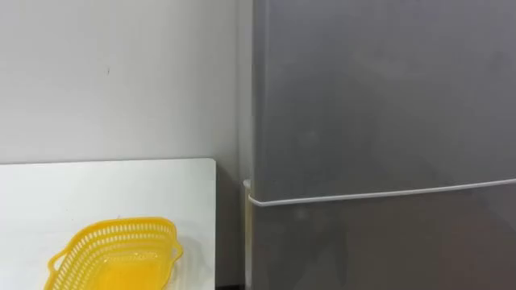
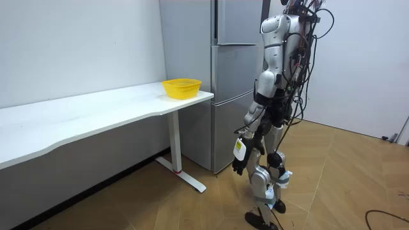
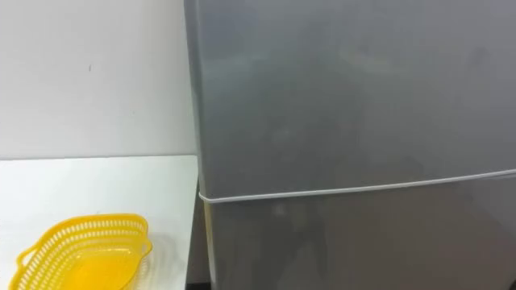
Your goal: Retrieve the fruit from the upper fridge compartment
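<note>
The yellow basket point(image 1: 113, 254) sits empty near the end of the white table point(image 1: 105, 185), just beside the fridge. The upper fridge door point(image 1: 379, 97) is closed, and a white seam point(image 1: 379, 193) divides it from the lower door point(image 1: 387, 242). The item to be retrieved is hidden behind the upper door, so its weight and fragility cannot be assessed.

Treat the door as rigid, smooth and probably held by a seal, so expect resistance at first pull. No handle is visible. The table-side edge is the likely grip point, though the hinge side cannot be determined.

The robot stands upright, close before the fridge. Its left hand point(image 2: 238, 167) hangs low beside the thigh, and its fingers are open.
</note>
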`<state>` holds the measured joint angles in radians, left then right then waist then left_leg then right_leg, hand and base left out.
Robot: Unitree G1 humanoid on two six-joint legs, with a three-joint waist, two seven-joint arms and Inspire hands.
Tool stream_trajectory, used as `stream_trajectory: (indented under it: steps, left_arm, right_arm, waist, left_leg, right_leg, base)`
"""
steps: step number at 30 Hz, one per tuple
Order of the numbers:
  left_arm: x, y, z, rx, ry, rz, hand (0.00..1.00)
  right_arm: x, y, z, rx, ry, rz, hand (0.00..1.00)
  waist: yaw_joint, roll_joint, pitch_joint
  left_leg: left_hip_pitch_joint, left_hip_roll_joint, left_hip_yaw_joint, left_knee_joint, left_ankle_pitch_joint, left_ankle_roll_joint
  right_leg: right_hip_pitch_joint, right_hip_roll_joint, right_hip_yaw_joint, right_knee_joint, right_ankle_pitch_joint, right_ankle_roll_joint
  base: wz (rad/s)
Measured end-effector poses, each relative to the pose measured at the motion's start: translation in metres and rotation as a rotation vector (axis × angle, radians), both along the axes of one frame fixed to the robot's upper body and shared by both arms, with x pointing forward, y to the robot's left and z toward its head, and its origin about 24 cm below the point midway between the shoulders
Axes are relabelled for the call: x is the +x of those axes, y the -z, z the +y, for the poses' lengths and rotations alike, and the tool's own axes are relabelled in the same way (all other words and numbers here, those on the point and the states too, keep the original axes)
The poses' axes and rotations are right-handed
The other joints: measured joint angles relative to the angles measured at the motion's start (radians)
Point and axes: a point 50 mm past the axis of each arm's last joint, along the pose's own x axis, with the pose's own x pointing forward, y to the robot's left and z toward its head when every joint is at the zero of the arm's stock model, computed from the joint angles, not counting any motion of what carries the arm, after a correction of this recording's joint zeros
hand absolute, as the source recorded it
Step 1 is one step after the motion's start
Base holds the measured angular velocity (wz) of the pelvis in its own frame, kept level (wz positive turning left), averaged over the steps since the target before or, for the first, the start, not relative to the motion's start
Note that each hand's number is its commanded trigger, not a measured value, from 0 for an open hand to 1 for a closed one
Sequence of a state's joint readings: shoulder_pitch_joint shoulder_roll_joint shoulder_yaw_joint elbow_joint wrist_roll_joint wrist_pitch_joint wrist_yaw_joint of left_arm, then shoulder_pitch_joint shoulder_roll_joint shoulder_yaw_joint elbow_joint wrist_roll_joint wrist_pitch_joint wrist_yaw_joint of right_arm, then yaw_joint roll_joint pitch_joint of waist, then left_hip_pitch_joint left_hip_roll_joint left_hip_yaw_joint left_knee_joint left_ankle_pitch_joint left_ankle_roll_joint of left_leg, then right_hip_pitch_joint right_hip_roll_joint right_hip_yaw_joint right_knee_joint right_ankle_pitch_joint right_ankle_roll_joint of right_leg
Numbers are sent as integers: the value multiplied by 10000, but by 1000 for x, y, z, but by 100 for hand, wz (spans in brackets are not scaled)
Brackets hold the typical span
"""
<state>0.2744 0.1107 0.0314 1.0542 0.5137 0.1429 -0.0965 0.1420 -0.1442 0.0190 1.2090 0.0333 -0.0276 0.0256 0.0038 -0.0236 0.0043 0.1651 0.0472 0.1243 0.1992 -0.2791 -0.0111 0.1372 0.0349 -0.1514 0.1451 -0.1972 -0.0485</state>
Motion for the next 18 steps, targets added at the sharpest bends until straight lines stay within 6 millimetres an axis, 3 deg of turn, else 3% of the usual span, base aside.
stream_trajectory:
  steps: [18]
  left_arm:
    - [-2, 0, -1, -30, -276, 13, 0]
  right_arm:
    - [-9, 0, -4, -394, -510, 456, 0]
  waist:
    - [10, 12, -1]
  left_leg:
    - [21, -36, -184, -9, 0, 0]
  right_leg:
    - [87, 1, -125, -89, -13, 23]
  base:
    - [3]
